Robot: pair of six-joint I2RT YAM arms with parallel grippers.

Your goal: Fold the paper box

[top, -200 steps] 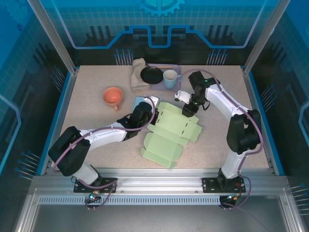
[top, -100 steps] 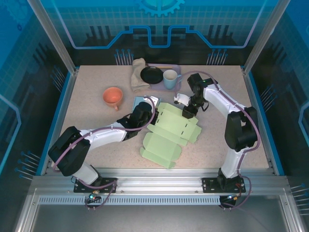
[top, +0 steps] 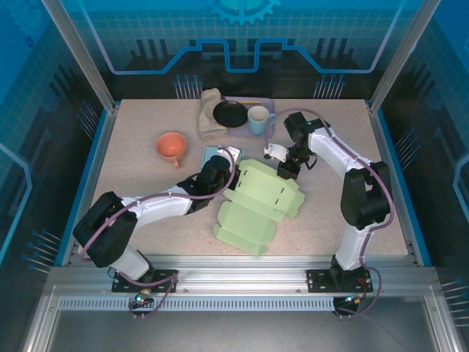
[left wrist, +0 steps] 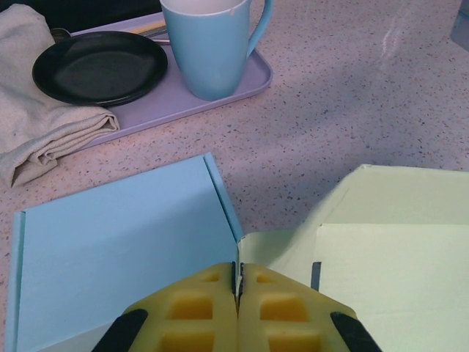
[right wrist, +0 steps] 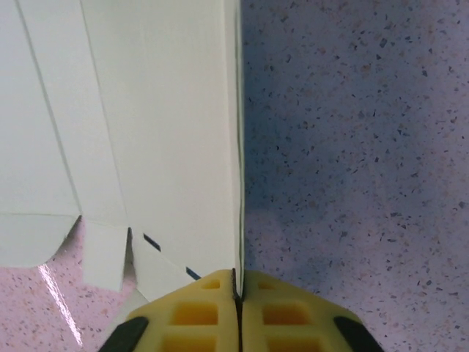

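Broadly, the speckled pinkish table carries the paper box, a flat, pale green die-cut card blank with scored flaps and slots. It lies just on the near side of the lavender tray, toward the arm bases. The left gripper has its yellow fingers pressed together, apparently on the box's edge nearest below the tray's left end. The right gripper is likewise closed, pinching a thin raised edge of the box below the tray's right end. A closed light blue cardboard box lies at the left of the paper box, touching it. Left of the tray sits a crumpled beige cloth. On the tray stand a round matte black plate and a glossy blue mug. An orange cup sits well left of the tray.
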